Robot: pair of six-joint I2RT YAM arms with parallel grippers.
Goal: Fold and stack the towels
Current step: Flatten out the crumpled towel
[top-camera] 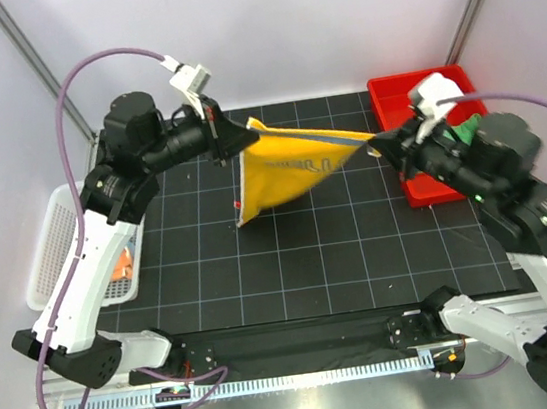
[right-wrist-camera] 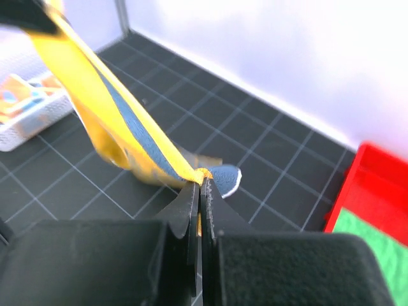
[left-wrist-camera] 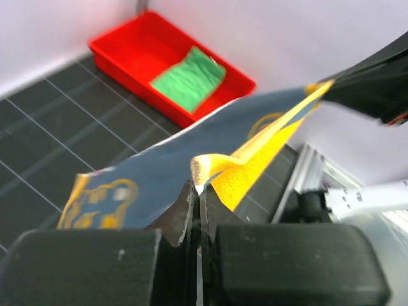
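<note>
Arms were raised over the worktop in top view: left pincer and right pincer each clamped a corner of the yellow towel, stretched between them in the air, rest hanging. Left wrist: jaws shut on towel corner; green towel lay in the red tray. Right wrist: jaws shut on opposite corner; patched towel sat in the white basket

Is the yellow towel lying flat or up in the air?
Up in the air. The yellow towel hangs stretched between the left gripper and right gripper, each pinching one end.
</note>
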